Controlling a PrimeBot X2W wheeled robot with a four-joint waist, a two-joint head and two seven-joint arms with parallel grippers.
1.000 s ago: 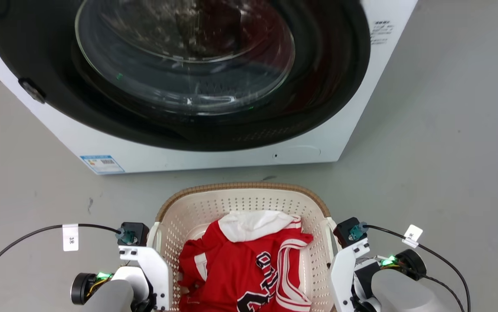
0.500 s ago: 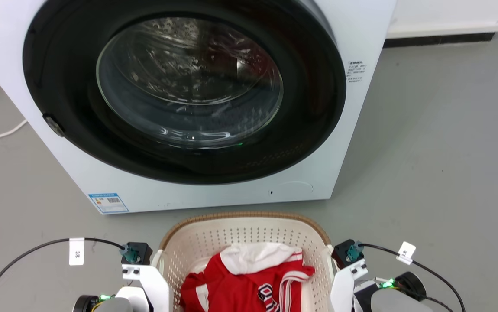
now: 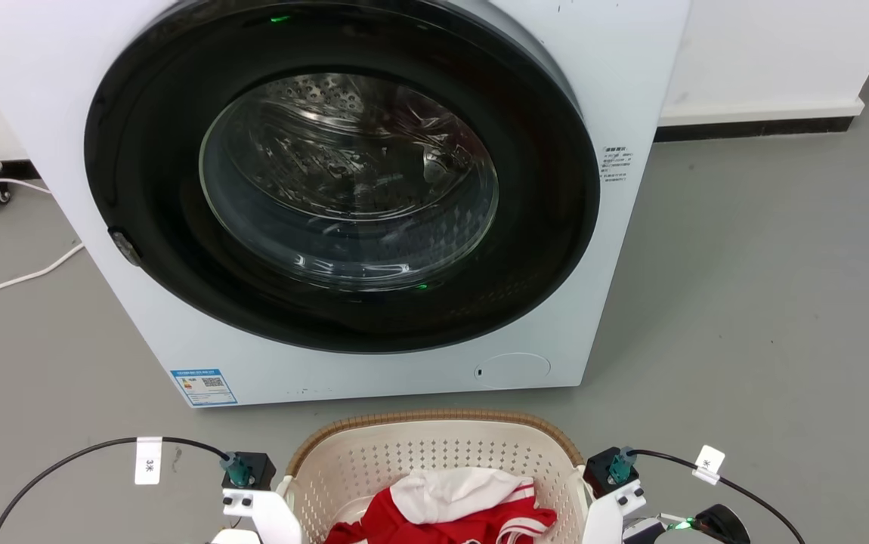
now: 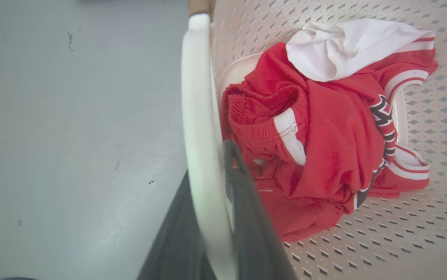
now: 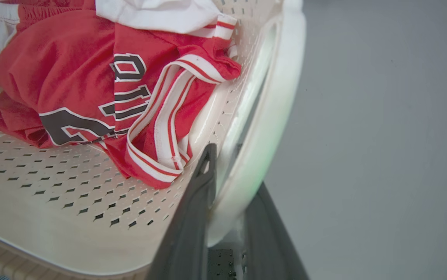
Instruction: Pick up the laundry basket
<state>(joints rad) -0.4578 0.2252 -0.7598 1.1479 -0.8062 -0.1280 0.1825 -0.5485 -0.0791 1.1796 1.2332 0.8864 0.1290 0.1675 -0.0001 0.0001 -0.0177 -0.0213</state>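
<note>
Before the washer (image 3: pixel 344 211), the laundry basket (image 3: pixel 412 459) presents handles (image 4: pixel 199 109) left and right.

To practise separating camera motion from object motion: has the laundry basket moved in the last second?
Yes, likely upward: the washing machine has shrunk in the head view, while the laundry basket kept its size, rising with the camera.
</note>
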